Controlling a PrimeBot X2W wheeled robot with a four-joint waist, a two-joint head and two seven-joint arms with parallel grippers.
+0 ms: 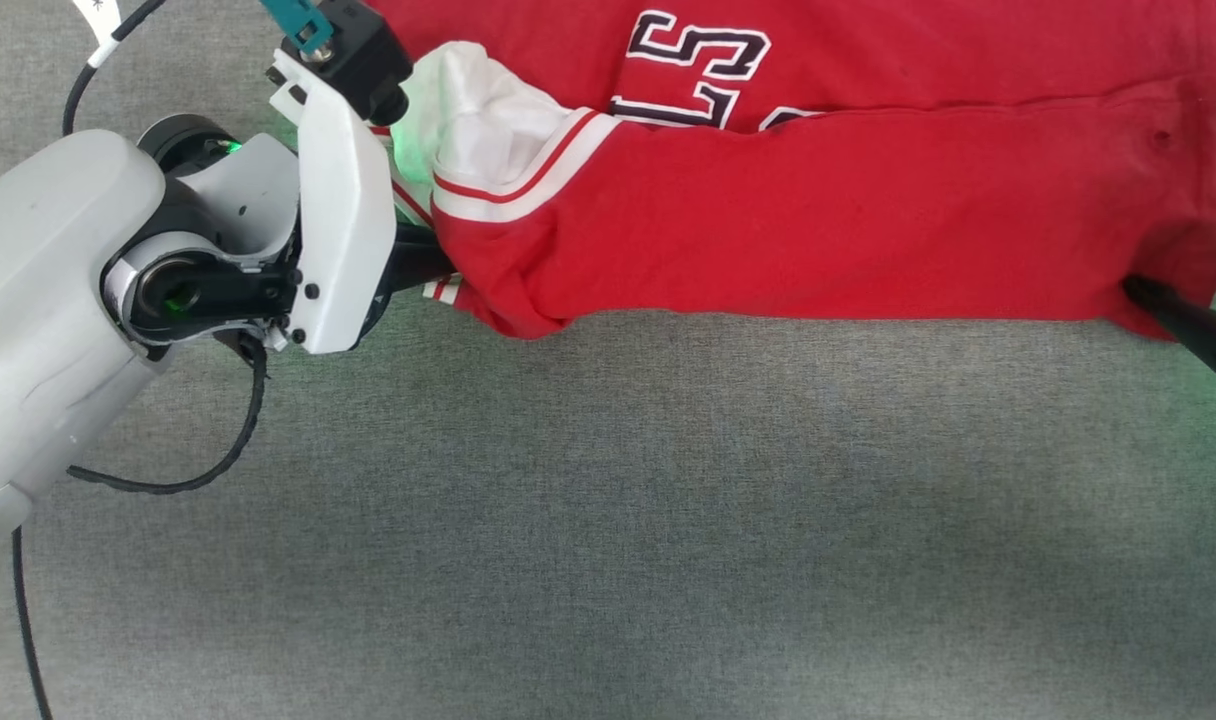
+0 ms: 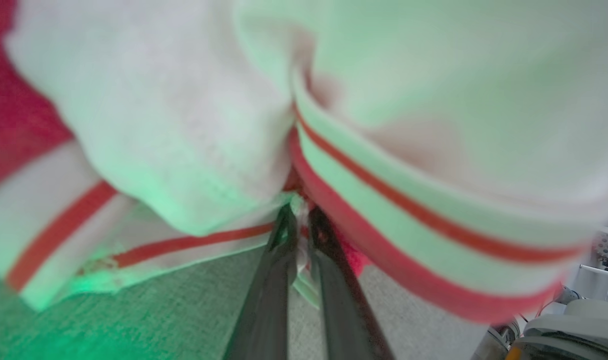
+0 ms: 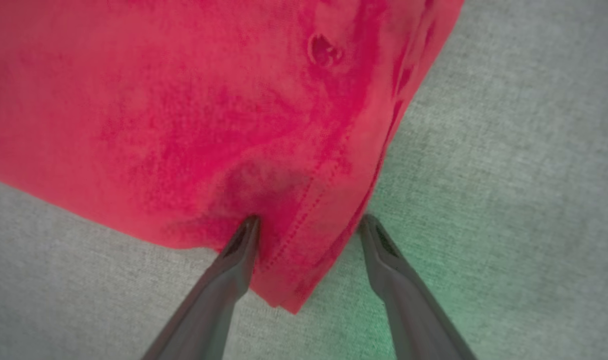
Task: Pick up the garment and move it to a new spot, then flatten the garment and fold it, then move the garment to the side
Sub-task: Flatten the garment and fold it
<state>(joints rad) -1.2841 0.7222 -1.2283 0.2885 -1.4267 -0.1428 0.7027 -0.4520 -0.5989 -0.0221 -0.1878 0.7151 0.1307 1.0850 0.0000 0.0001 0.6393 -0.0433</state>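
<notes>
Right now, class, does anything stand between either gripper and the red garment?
Nothing visible does. The left gripper has its fingers shut on the garment at the striped sleeve; the right gripper is open, its fingers straddling the hem corner.

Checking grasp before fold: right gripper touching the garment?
Touching. Right wrist view: one finger of the open right gripper dents the garment near its corner.
</notes>
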